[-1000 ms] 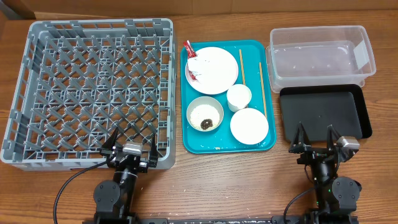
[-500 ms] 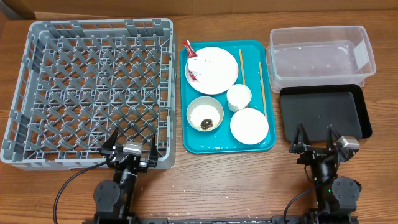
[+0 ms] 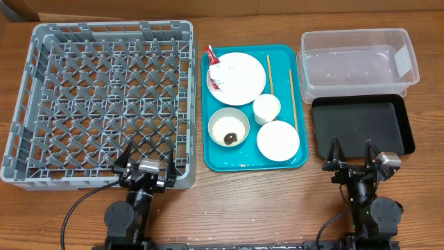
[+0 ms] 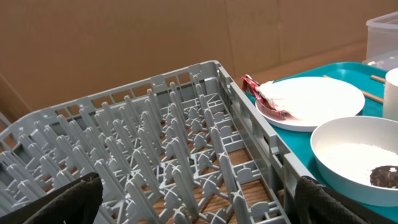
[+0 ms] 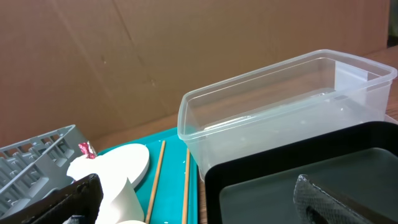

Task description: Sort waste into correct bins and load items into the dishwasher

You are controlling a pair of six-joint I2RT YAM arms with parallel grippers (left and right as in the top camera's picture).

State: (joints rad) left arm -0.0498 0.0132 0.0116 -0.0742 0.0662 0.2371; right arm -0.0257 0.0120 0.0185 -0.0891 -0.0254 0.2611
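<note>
My left hand (image 3: 147, 161) & right hand (image 3: 352, 154) both spread wide, empty, at near tabletop (image 3: 243, 198) edge; foil wrapper (image 3: 218, 82) on plate (image 3: 244, 82) left rim, fwd-right of left hand, the nearer one.

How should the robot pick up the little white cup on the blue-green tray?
Probably by its rim, coming straight down from above. The cup stands upright with its open mouth facing up, so the thin wall can be pinched, one side inside and one outside. The plate and a bowl sit close around it, leaving little room for a sideways grab.
</note>
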